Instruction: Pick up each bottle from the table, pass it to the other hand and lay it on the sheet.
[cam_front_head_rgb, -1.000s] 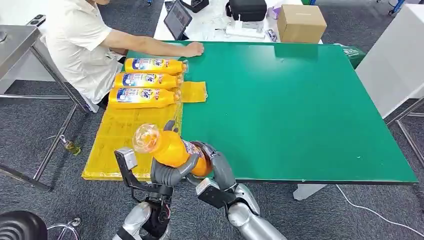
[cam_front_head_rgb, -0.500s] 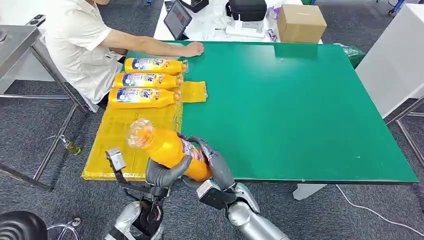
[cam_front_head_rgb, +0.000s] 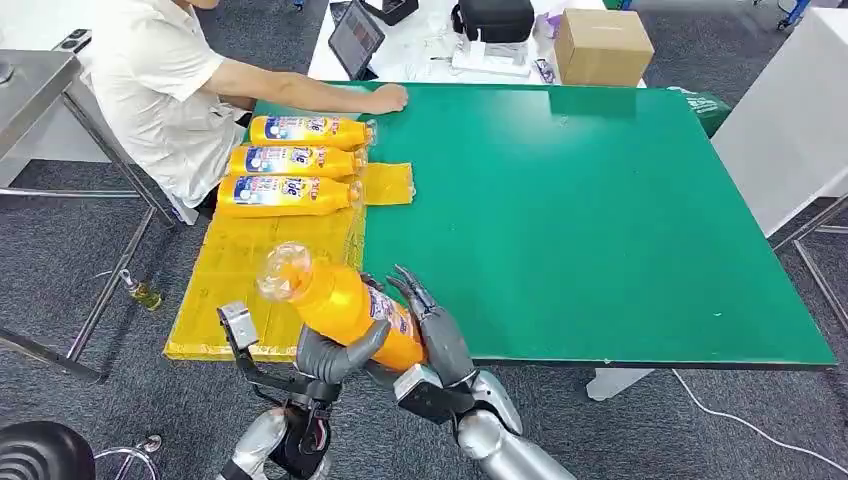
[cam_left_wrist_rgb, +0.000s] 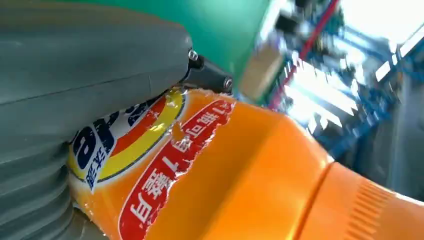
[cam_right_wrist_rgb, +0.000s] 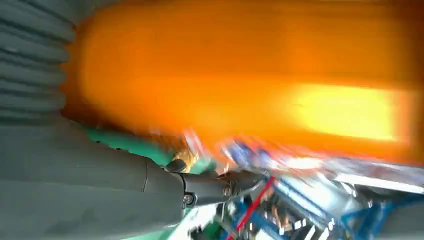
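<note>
Head view status: three laid bottles (cam_front_head_rgb: 290, 160) lie side by side at the sheet's (cam_front_head_rgb: 240, 270) far end. A fourth bottle (cam_front_head_rgb: 345, 305) hangs over the tabletop's (cam_front_head_rgb: 600, 220) near-left corner, left hand (cam_front_head_rgb: 325, 355) gripping it, right hand (cam_front_head_rgb: 430, 325) fingers spread beside it. Laying down remains.

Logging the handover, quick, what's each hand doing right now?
Left hand: holds the orange plastic bottle.
Right hand: open, fingers spread beside the bottle.
</note>
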